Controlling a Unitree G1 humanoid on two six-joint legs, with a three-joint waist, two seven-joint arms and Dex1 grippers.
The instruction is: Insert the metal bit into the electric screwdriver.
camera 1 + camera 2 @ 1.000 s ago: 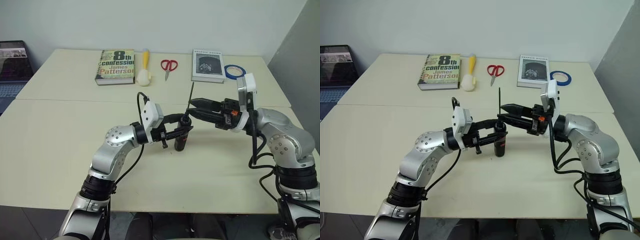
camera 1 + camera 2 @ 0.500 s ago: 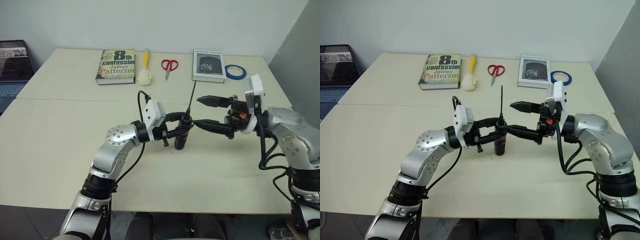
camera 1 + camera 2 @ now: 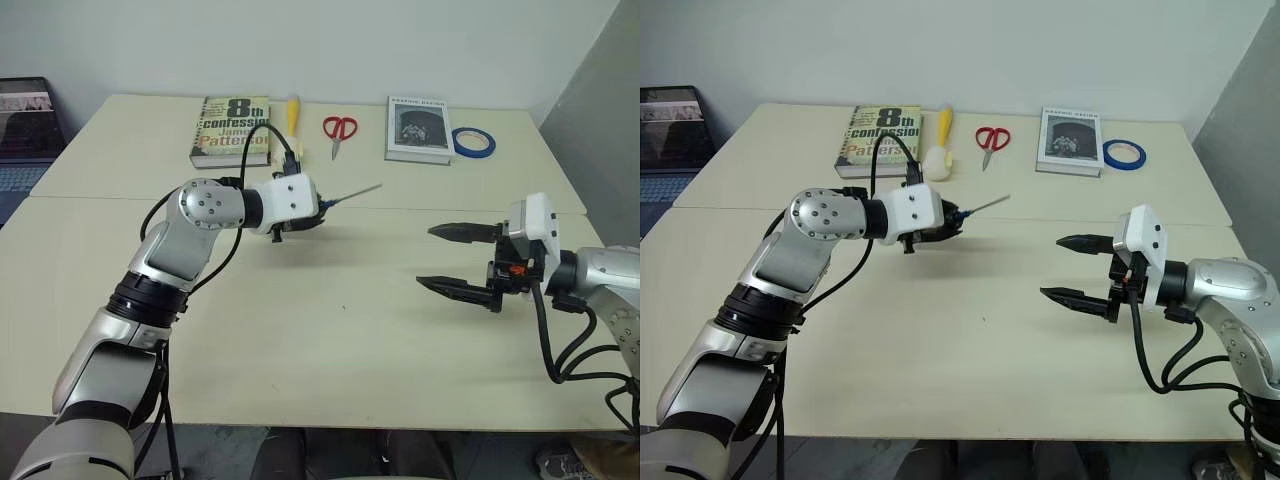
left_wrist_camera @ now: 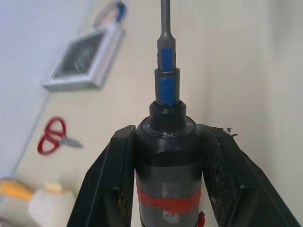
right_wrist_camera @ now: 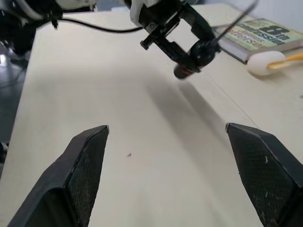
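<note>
We see the left end effector (image 4: 165, 189) raised above the pale worktop (image 3: 330, 320), its two black fingers (image 4: 110, 184) clamped tight against either side of the electric screwdriver (image 4: 166, 175), whose black body carries a red band. The metal bit (image 3: 355, 193) is seated in the screwdriver's round tip and juts out from it, slanting slightly upward toward the robot's right; in the left wrist view we make out blue marks on the lower part of the bit. The right end effector (image 3: 458, 258) hovers well apart from the screwdriver, over the right side of the worktop, with its fingers spread wide and nothing between them. Along the far edge of the worktop we find a book titled "8th Confession" (image 3: 231, 131), a yellow-handled brush with a white head (image 3: 938, 147) just beside it, red-handled scissors (image 3: 338, 132), a second book with a grey cover (image 3: 416, 130) and a roll of blue tape (image 3: 472, 142). A laptop (image 3: 24, 125) sits off to the far left, beyond the worktop's edge.
</note>
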